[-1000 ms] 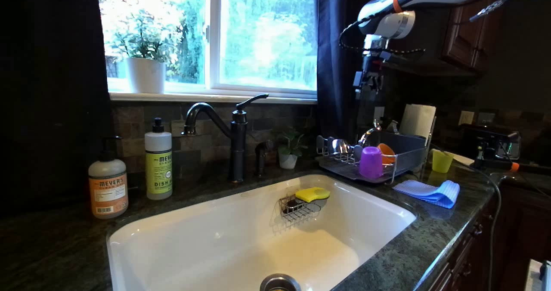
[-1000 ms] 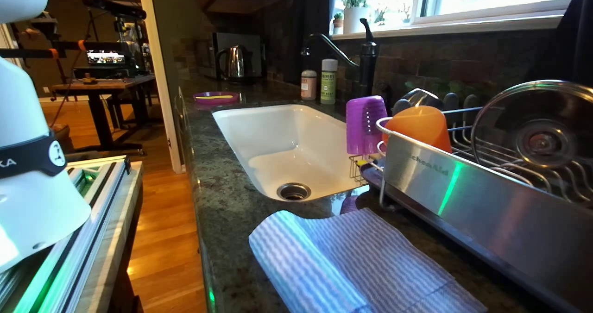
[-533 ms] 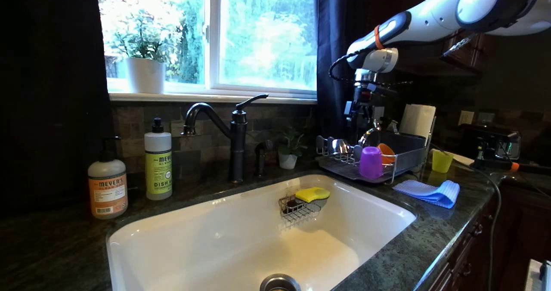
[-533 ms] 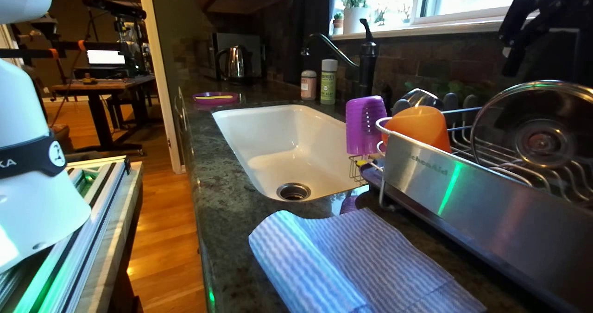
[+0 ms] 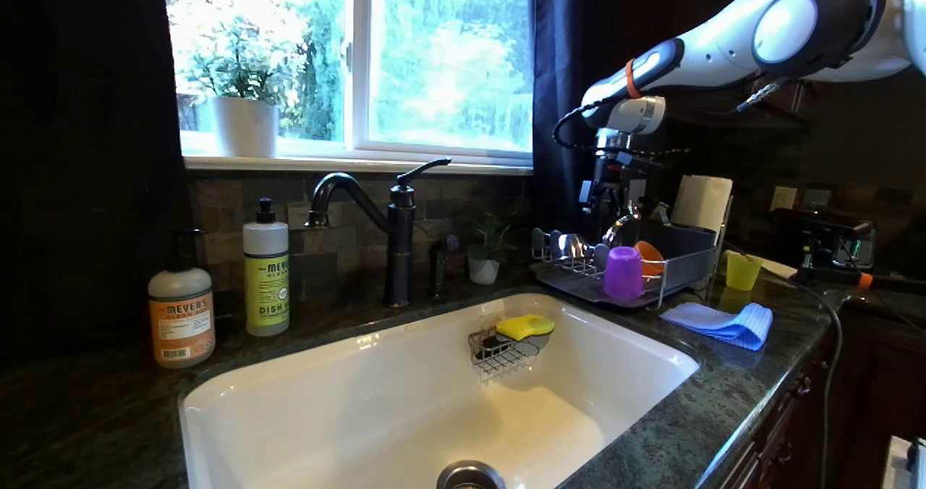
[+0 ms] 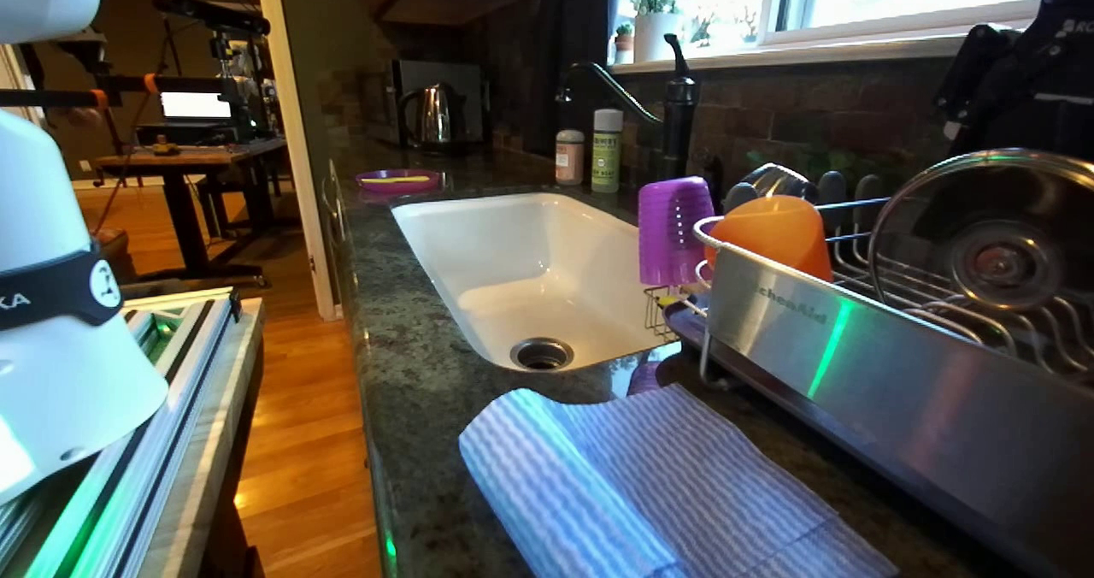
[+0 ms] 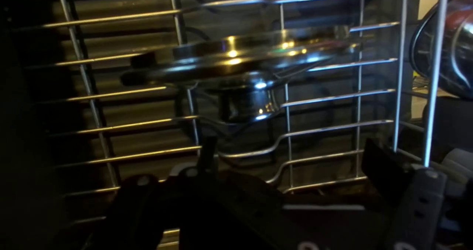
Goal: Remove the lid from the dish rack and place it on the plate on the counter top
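The lid is a round, dark see-through disc with a shiny metal rim and a centre knob. It stands on edge in the wire dish rack. In the wrist view the lid shows nearly edge-on, its knob toward my fingers. My gripper is open and empty, pointing down over the rack wires, apart from the lid. In an exterior view the gripper is dark and blurred above the rack's back part; it also shows partly behind the lid. A shallow purple plate with something yellow-green on it rests on the dark counter top beyond the sink.
A purple cup and an orange cup sit at the rack's sink end. A striped blue cloth lies before the rack. The white sink, tall black faucet and soap bottles lie between rack and plate.
The arm has come down toward the rack, and the gripper has entered an exterior view at the upper right. In the last half second it lowered only slightly. The lid has not moved.
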You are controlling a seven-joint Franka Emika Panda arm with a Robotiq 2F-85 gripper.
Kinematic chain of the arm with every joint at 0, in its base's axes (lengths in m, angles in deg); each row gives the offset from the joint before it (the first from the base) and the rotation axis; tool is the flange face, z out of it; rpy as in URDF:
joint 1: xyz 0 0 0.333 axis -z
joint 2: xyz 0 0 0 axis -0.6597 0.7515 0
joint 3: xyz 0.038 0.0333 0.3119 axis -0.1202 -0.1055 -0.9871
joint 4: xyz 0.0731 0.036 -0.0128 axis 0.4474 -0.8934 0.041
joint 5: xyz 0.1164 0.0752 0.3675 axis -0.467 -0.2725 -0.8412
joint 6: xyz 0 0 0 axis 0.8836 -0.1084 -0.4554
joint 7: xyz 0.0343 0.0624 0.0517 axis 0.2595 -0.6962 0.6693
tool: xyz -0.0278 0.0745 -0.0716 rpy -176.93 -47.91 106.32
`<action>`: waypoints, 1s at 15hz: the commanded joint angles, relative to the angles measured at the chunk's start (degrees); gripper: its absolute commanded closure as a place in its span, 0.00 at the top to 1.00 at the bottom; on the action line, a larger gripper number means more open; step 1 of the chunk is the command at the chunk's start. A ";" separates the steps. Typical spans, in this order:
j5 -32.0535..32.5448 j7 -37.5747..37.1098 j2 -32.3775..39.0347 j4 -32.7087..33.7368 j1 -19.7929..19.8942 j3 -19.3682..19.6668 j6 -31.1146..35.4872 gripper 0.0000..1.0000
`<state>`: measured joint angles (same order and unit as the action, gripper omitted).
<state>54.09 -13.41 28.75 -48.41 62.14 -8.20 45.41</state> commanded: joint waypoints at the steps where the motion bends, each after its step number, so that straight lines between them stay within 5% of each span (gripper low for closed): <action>1: 0.38 2.11 2.19 0.41 0.59 -1.61 -3.36 1.00; 15: 4.27 1.48 0.89 1.59 1.09 -0.60 -3.62 1.00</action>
<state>58.55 -10.75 31.59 -47.34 62.53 -8.92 41.05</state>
